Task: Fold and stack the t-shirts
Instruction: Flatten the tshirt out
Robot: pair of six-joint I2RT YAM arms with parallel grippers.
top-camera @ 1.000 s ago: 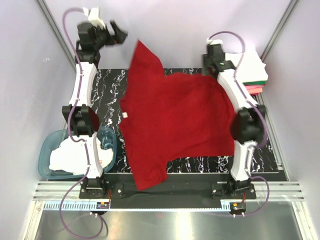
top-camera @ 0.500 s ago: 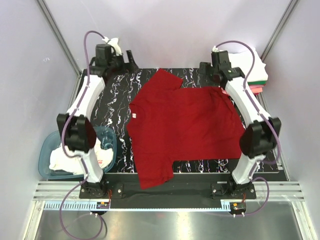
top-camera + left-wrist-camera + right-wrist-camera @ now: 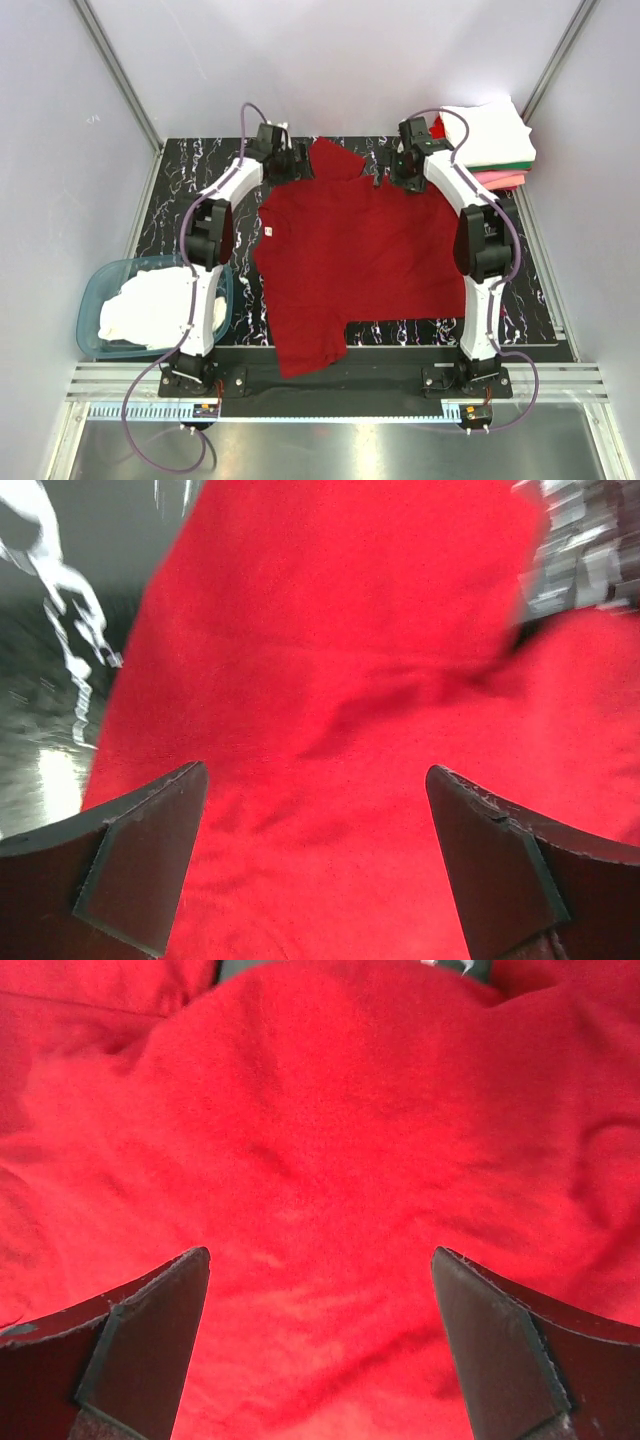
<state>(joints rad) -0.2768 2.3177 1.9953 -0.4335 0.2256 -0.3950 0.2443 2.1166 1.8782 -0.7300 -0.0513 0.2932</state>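
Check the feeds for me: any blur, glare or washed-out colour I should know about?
Top external: sharp and evenly lit, the red t-shirt crisp, mild sheen on the metal strip below. Left wrist: marble table smeared by blur, red oversaturated. Right wrist: the shirt fills the frame, soft but folds readable.

R gripper [image 3: 320, 1260] spread wide, fingers [image 3: 140, 1345] in btm L & R corners. Dark red t-shirt [image 3: 310, 1110] fills the frame btwn & beyond them. Shallow creases top L & at R side. Contact w/ cloth unclear.
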